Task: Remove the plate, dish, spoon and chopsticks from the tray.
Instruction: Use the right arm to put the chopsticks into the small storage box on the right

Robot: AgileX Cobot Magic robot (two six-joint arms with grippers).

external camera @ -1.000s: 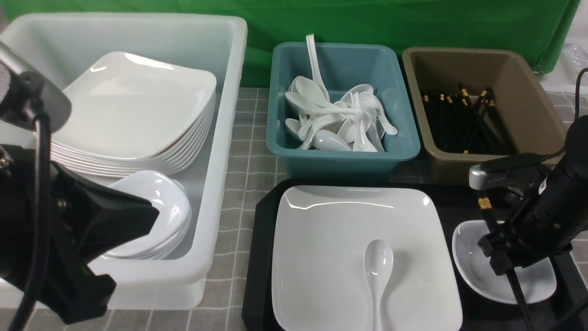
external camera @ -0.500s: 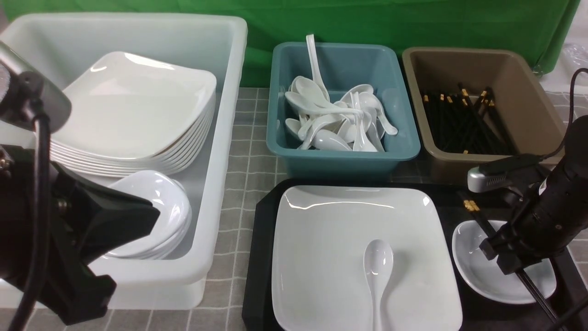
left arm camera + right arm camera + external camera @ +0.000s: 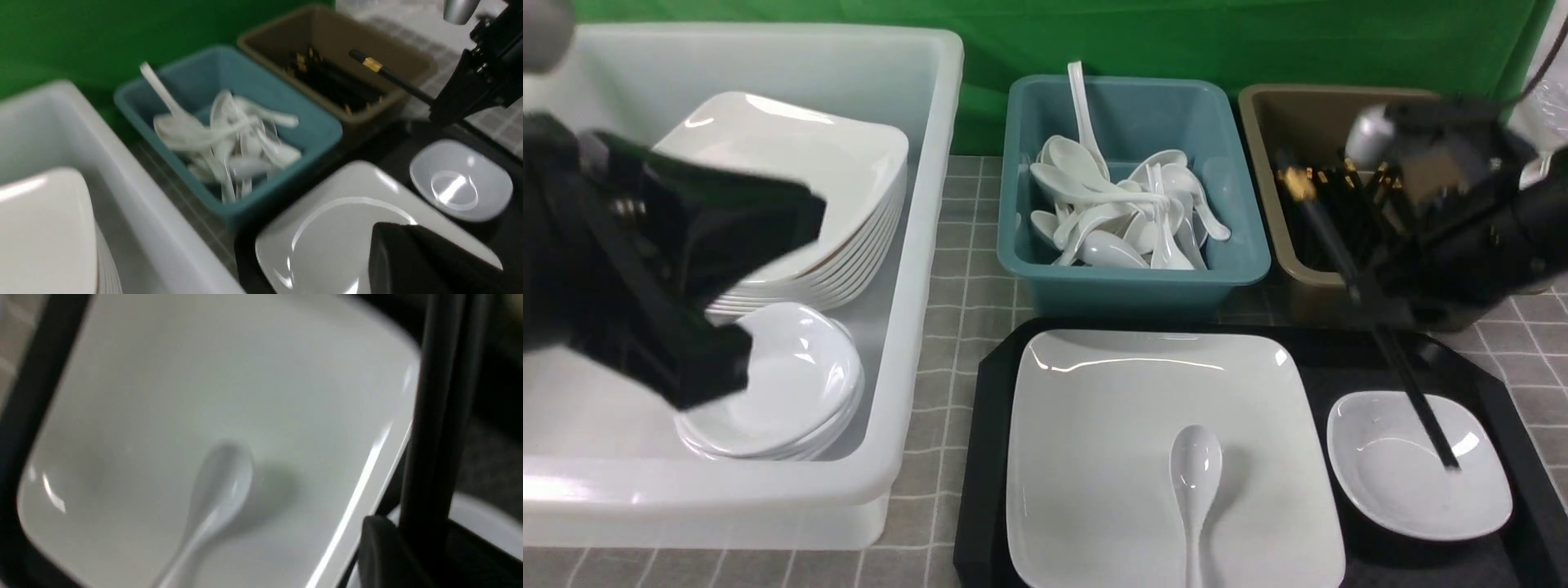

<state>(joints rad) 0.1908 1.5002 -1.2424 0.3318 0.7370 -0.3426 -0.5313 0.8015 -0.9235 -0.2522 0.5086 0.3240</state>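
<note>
My right gripper is shut on the black chopsticks and holds them slanted in the air. Their gold-banded ends point up toward the brown tub, and their lower tips hang over the small white dish. The dish sits at the right of the black tray. The large white plate fills the tray's left, with the white spoon lying in it. From the right wrist I see the plate, the spoon and the chopsticks. My left gripper hovers shut and empty over the white tub.
A white tub at the left holds a stack of plates and small dishes. A teal bin behind the tray is full of spoons. The brown tub at the back right holds several chopsticks.
The right gripper closed on the chopsticks and lifted them off the dish, up and back toward the brown tub. The left arm also rose over the white tub.
</note>
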